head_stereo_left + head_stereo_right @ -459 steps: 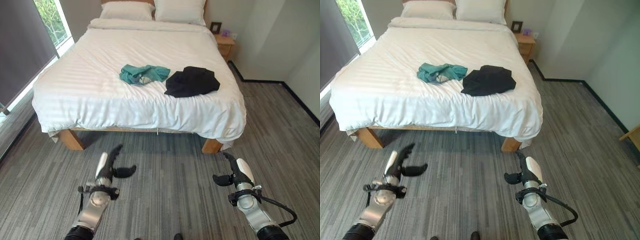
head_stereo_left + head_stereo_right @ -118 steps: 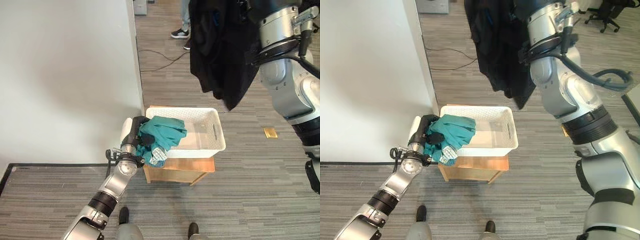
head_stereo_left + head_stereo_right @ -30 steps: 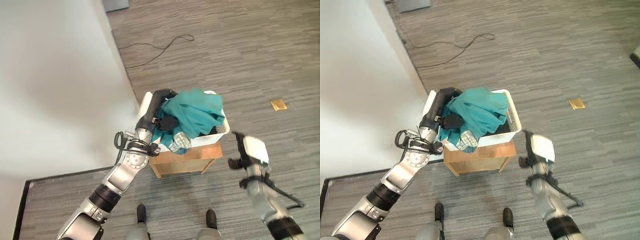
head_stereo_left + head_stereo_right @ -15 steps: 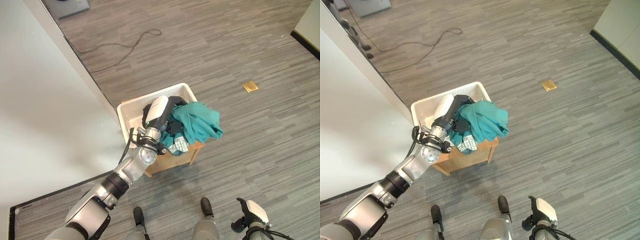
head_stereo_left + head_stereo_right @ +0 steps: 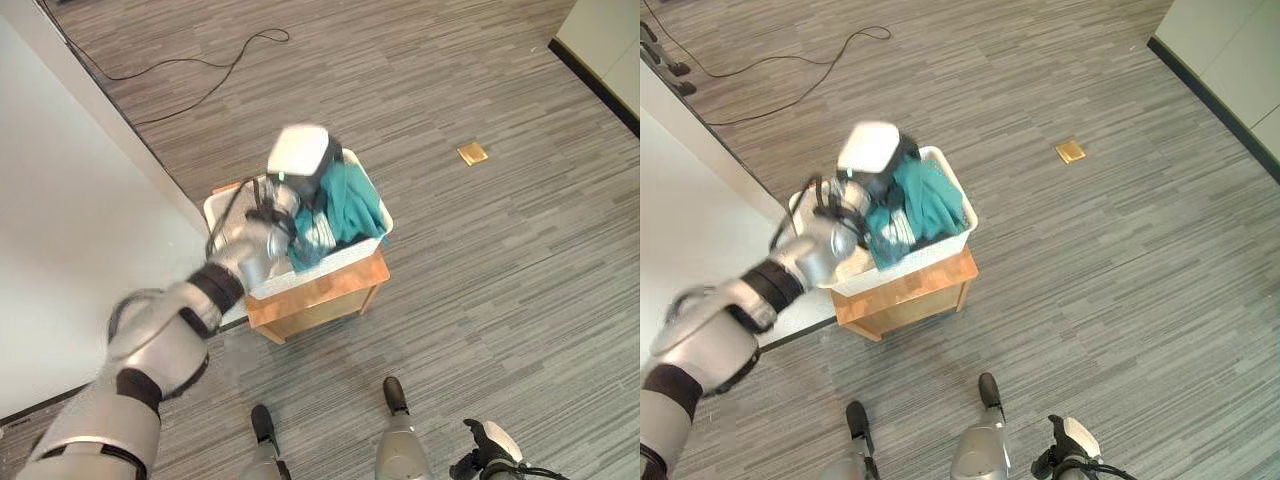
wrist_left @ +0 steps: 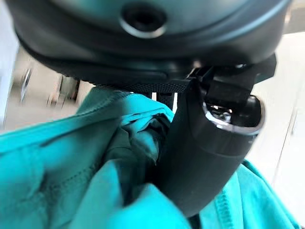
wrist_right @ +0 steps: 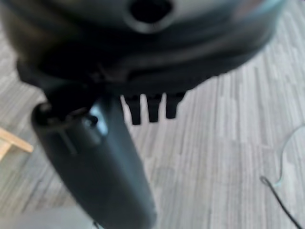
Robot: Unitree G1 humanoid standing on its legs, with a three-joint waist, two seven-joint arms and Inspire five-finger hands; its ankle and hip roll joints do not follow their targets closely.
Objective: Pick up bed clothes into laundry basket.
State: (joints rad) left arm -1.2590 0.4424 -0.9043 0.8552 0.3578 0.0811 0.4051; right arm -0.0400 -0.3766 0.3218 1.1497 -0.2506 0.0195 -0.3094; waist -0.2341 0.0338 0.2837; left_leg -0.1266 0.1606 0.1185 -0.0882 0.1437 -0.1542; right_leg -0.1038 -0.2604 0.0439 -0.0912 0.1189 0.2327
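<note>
- The left hand (image 5: 300,155) reaches over the white laundry basket (image 5: 372,238), which sits on a small wooden bench (image 5: 320,295) beside a white wall (image 5: 60,220).
- The teal garment (image 6: 71,162) lies bunched in the basket, draping toward its far rim.
- In the left wrist view the thumb (image 6: 205,143) presses into the teal cloth, folds gathered round it; the fingers are closed on the garment.
- The right hand (image 7: 95,157) hangs low above the grey plank floor (image 5: 480,260), well apart from the basket, its fingers (image 7: 152,107) loosely extended and holding nothing.
- A small brass floor plate (image 5: 472,153) lies beyond the basket.
</note>
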